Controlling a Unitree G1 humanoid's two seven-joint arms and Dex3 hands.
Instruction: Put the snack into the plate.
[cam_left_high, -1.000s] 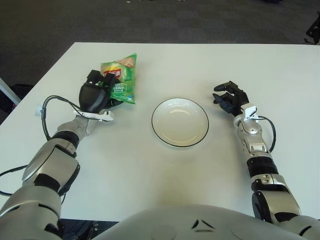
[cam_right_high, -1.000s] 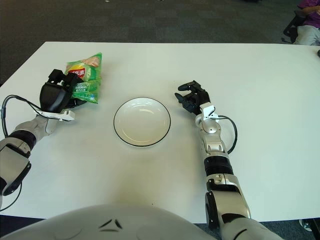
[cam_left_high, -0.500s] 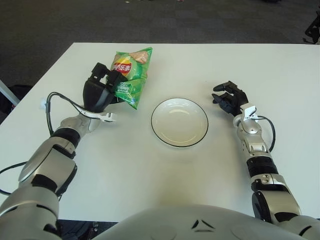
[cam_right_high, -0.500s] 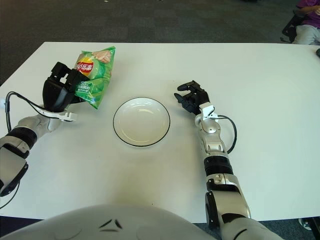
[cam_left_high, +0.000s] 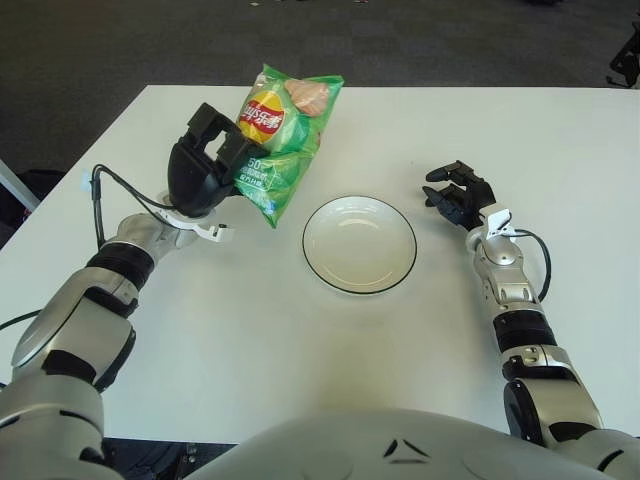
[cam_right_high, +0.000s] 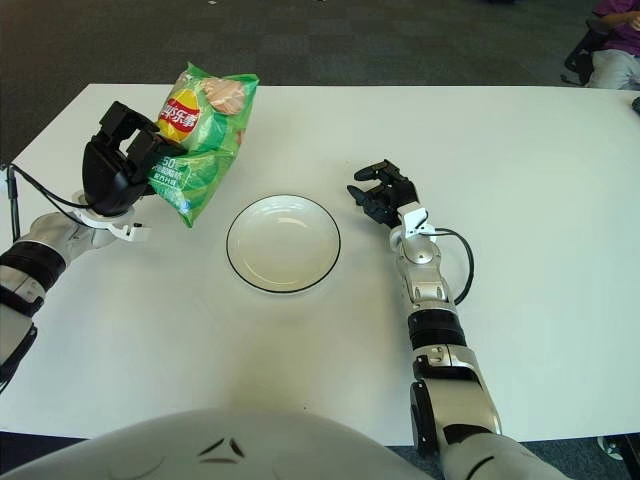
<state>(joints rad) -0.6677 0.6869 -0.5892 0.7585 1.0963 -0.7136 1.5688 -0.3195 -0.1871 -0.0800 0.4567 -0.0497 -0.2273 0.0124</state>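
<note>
While held aloft, green crinkled snack bag (cam_left_high: 280, 140).

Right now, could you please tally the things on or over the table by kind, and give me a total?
Snack bags: 1, the green chip bag, held up by the left hand to the plate's left.
Plates: 1, the white plate, with nothing in it.
Robot hands: 2, counting the right hand, which shows to the plate's right.
Total: 4
</note>
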